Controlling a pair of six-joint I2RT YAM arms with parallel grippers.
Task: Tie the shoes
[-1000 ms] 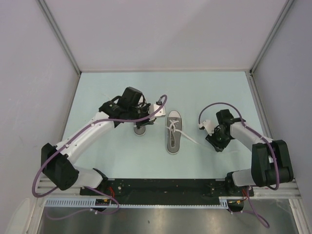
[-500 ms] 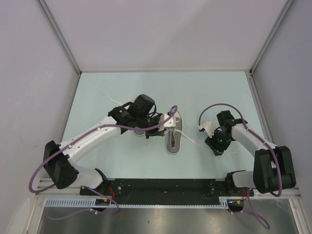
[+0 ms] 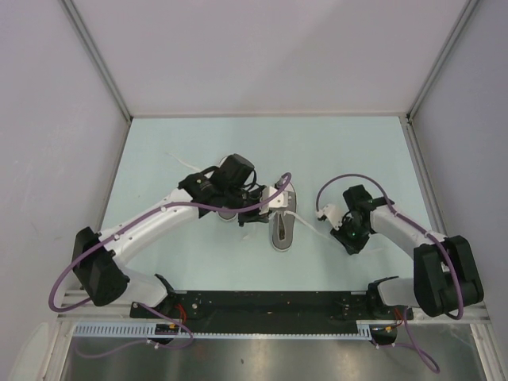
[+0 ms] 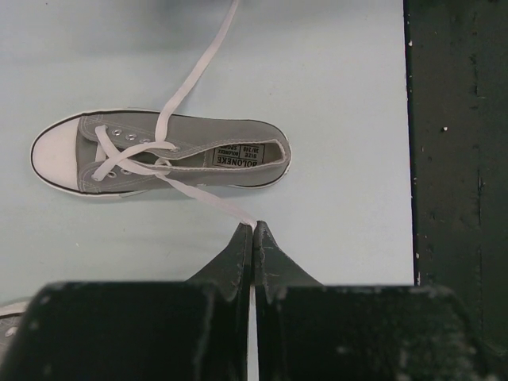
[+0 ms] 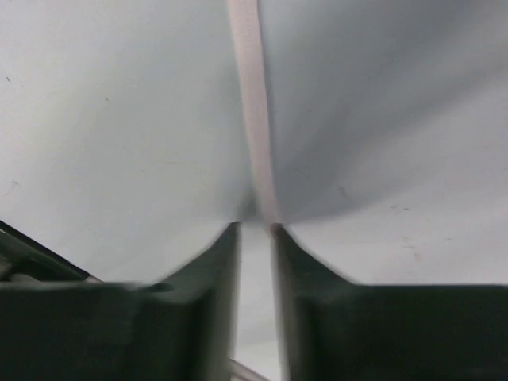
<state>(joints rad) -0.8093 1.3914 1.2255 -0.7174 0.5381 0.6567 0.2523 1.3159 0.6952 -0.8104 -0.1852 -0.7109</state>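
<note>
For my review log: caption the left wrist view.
Left gripper shut on a white lace leading from the grey sneaker.

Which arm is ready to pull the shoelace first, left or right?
Left, probably. The left gripper is shut on a white lace running from the grey shoe. The right gripper has its jaws apart around the lace's other end on the table and would need to close first.

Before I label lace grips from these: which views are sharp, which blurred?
Left wrist: sharp, shoe and lace crisp at the left gripper. Right wrist: out of focus, other lace end and right gripper smeared. Top external: even light, soft shadows, no glare.
</note>
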